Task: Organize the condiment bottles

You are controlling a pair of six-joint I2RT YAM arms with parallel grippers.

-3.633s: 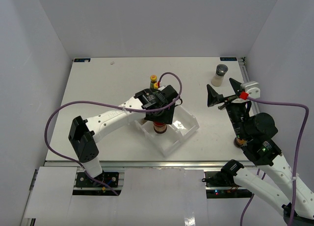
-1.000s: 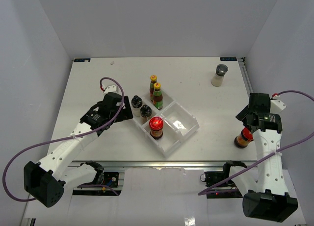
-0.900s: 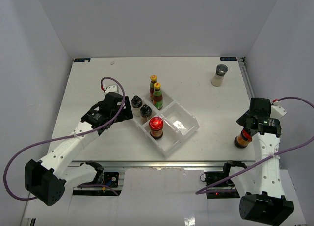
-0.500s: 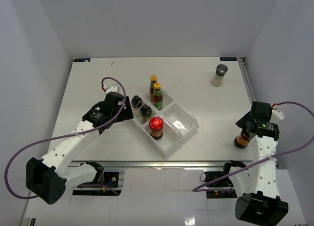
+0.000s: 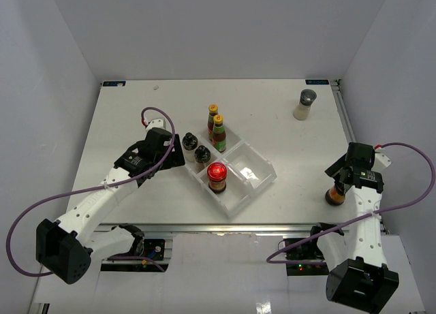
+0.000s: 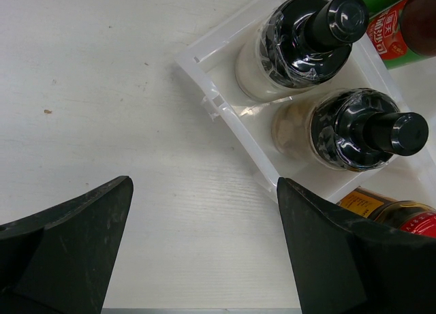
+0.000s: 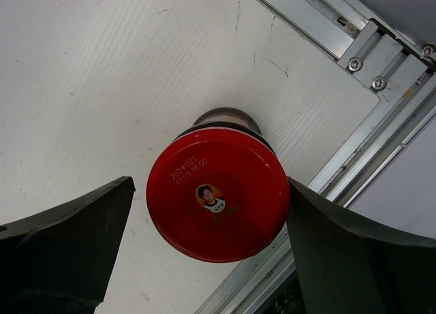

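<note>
A clear tray (image 5: 257, 169) holds two yellow-capped sauce bottles (image 5: 218, 132), two black-capped bottles (image 5: 201, 154) and one red-lidded jar (image 5: 216, 175). My left gripper (image 5: 174, 154) hangs open just left of the tray over bare table. In the left wrist view the left gripper (image 6: 204, 186) is empty, with the black-capped bottles (image 6: 320, 38) ahead of it. A second red-lidded jar (image 5: 334, 195) stands by the right table edge. My right gripper (image 5: 338, 184) is open with a finger on each side of it. The jar's red lid (image 7: 218, 191) fills the gap. A grey-lidded shaker (image 5: 306, 104) stands far right.
The metal rail (image 7: 361, 62) of the table's right edge runs right beside the second jar. One tray compartment (image 5: 238, 195) at the right corner holds nothing. White walls close the table in on three sides.
The left gripper has left the red-lidded jar in the tray and drawn back left. The right arm has swung back and come down around the jar at the right edge.
</note>
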